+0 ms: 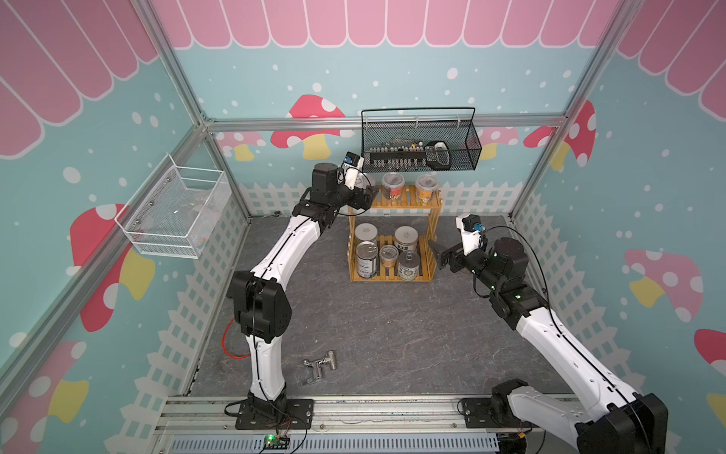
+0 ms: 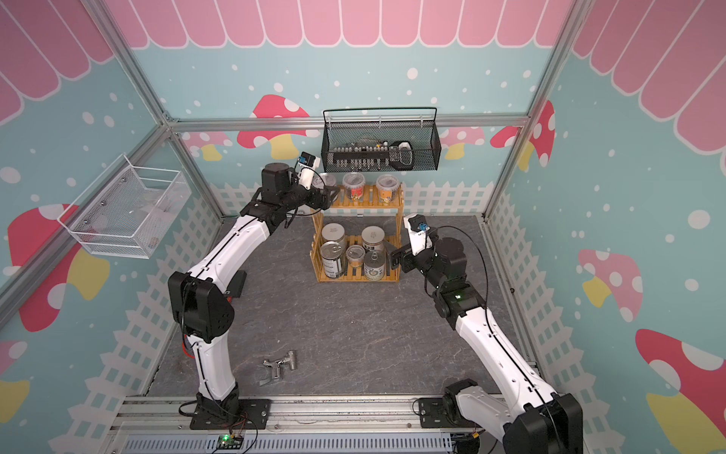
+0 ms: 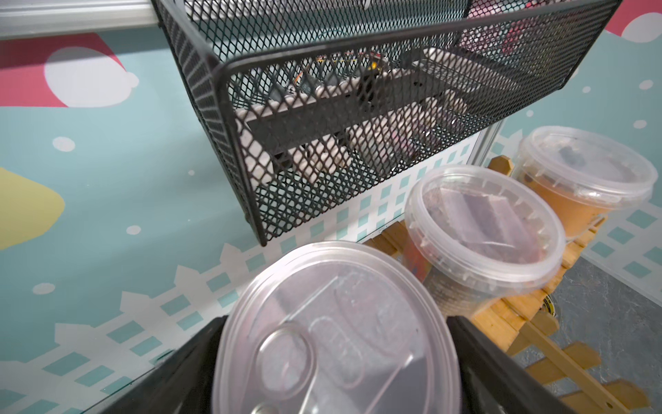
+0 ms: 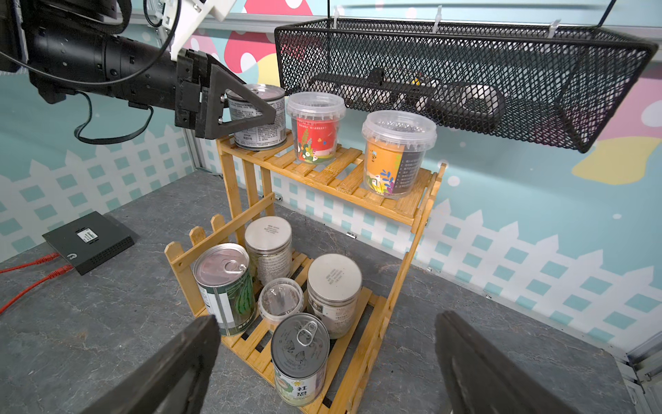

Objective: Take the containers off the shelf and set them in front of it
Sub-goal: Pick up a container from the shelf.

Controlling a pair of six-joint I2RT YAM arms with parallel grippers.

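Observation:
The bamboo shelf (image 1: pixel 408 198) (image 4: pixel 322 172) stands at the back of the table. A silver tin can (image 3: pixel 333 340) (image 4: pixel 265 138) with a clear cap stands at the left end of its top tier, and my left gripper (image 1: pixel 369 194) (image 3: pixel 336 322) is starting to close around it, one finger on each side. Beside the can stand a red-labelled clear jar (image 4: pixel 315 129) and an orange-labelled one (image 4: pixel 394 157). The lower tier holds two white-lidded jars (image 4: pixel 268 233), two pull-tab tins (image 4: pixel 301 344) and a small clear jar (image 4: pixel 281 297). My right gripper (image 1: pixel 434 251) (image 4: pixel 326 319) hangs open by the lower tier's right front.
A black wire basket (image 1: pixel 420 145) hangs on the back wall just above the top tier. A white mesh basket (image 1: pixel 173 212) is fixed to the left wall. A metal faucet piece (image 1: pixel 320 363) lies near the front. A black box (image 4: pixel 87 240) with red cables sits left of the shelf.

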